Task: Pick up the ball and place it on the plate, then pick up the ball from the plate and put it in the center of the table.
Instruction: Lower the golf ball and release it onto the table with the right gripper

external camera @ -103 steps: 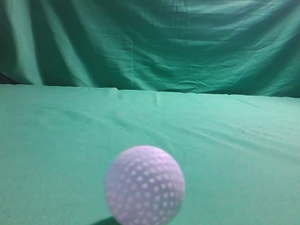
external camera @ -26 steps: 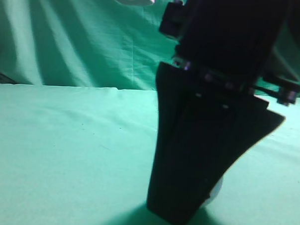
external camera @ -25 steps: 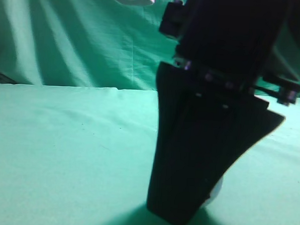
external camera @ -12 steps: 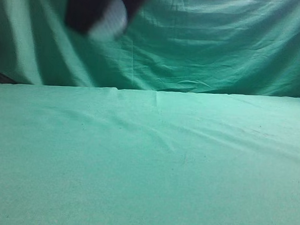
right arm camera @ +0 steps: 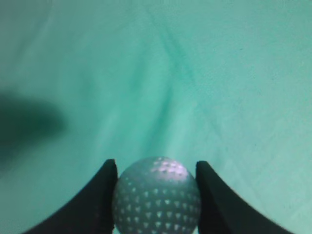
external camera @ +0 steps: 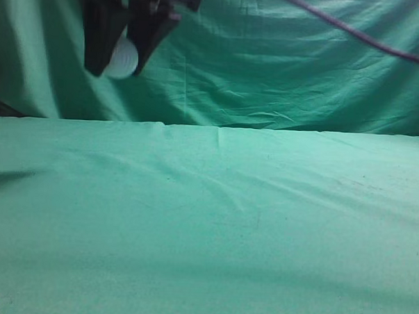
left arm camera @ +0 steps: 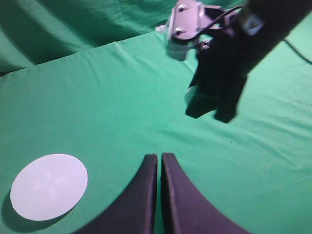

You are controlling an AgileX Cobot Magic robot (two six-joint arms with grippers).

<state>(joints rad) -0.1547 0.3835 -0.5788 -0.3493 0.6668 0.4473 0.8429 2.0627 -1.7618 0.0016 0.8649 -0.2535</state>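
The ball (right arm camera: 157, 196), white and dimpled, sits clamped between the two dark fingers of my right gripper (right arm camera: 156, 183), high above the green table (right arm camera: 195, 73). In the exterior view this gripper (external camera: 118, 61) hangs at the top left with the ball (external camera: 121, 58) showing between its fingers, well above the table (external camera: 214, 220). The white round plate (left arm camera: 48, 185) lies flat at the lower left of the left wrist view. My left gripper (left arm camera: 160, 157) is shut and empty, just right of the plate. The right gripper (left arm camera: 214, 111) shows there from behind; the ball is hidden.
A draped green curtain (external camera: 283, 63) hangs behind the table. A dark cable (external camera: 354, 31) crosses the upper right of the exterior view. The right arm's dark body (left arm camera: 234, 44) and its white bracket (left arm camera: 187, 17) hang over the far table in the left wrist view.
Earlier the right gripper stood on the table close to the camera, around the ball. It has since lifted the ball and carried it up and to the left.
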